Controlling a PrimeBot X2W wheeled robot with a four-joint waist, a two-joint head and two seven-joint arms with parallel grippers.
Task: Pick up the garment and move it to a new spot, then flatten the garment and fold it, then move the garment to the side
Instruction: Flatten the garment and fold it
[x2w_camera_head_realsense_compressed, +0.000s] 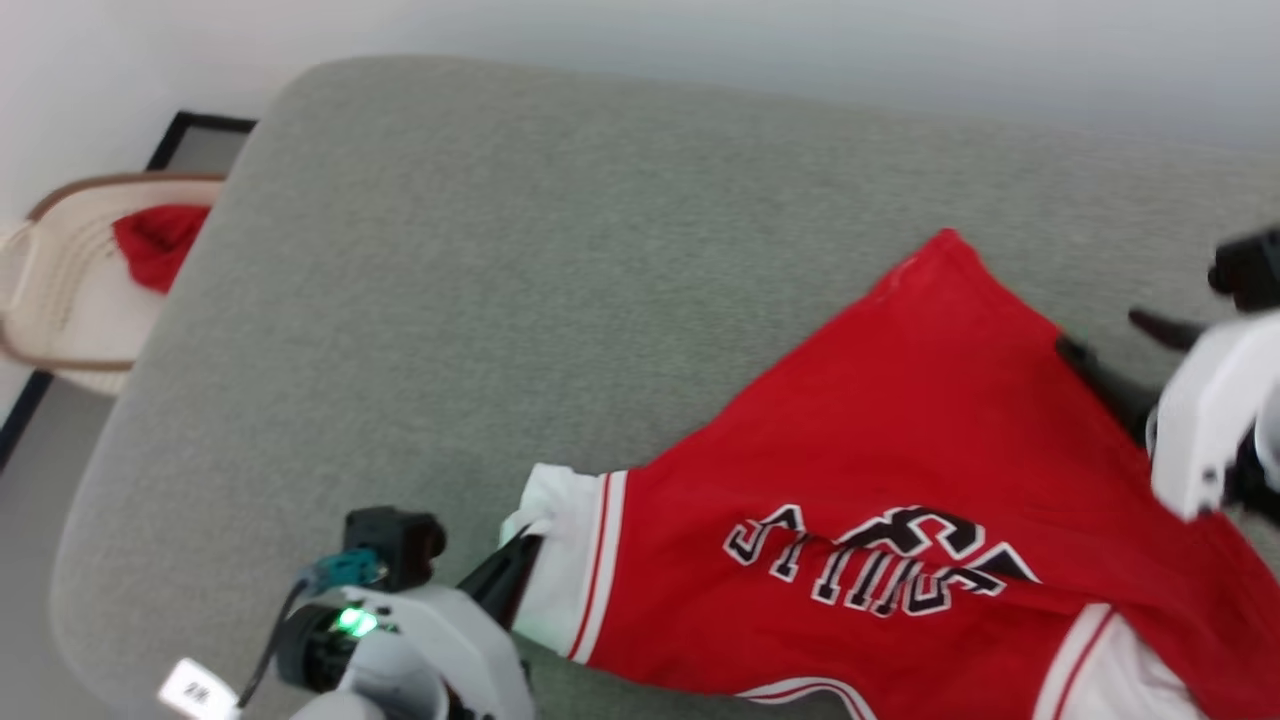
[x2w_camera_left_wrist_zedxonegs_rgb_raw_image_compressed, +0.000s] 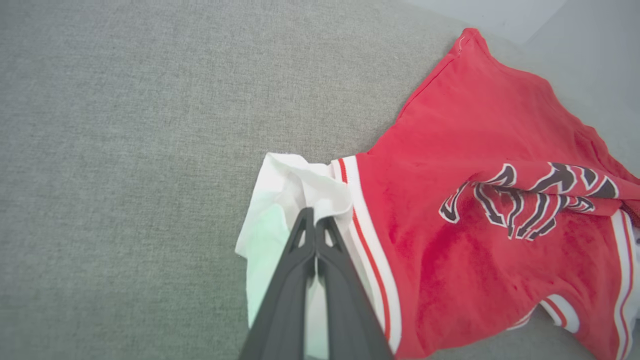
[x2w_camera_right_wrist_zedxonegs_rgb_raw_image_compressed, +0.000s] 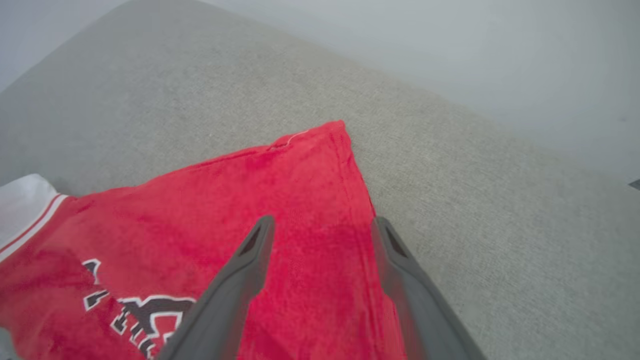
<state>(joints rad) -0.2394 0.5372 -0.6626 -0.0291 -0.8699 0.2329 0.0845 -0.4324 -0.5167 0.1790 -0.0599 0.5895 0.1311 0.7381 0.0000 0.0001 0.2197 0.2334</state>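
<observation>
Beige woven basket (x2w_camera_head_realsense_compressed: 62, 290) sits at the far left on the floor (x2w_camera_head_realsense_compressed: 30, 520), beside the edge of the cushion (x2w_camera_head_realsense_compressed: 450, 300), and holds a small bunched red cloth (x2w_camera_head_realsense_compressed: 155, 240) against its far side. The cushion is a broad pad of grey woven fabric with a rounded corner, and a pale plain wall (x2w_camera_head_realsense_compressed: 700, 40) runs behind it. Toward its near edge the left gripper (x2w_camera_head_realsense_compressed: 528, 556) has its dark fingers pressed together on the crumpled white sleeve of the shirt (x2w_camera_head_realsense_compressed: 880, 430); in the left wrist view the gripper (x2w_camera_left_wrist_zedxonegs_rgb_raw_image_compressed: 314, 216) has the white cloth bunched around its tips. The shirt lies spread on the right half of the cushion, red body rumpled, its black-and-white lettering facing up and striped trim along the sleeve. At the far right the right gripper (x2w_camera_head_realsense_compressed: 1100, 330) hangs with its fingers well apart at the shirt's side edge, gripping nothing; in the right wrist view the gripper (x2w_camera_right_wrist_zedxonegs_rgb_raw_image_compressed: 322, 225) straddles that red edge, near the shirt's far corner.
</observation>
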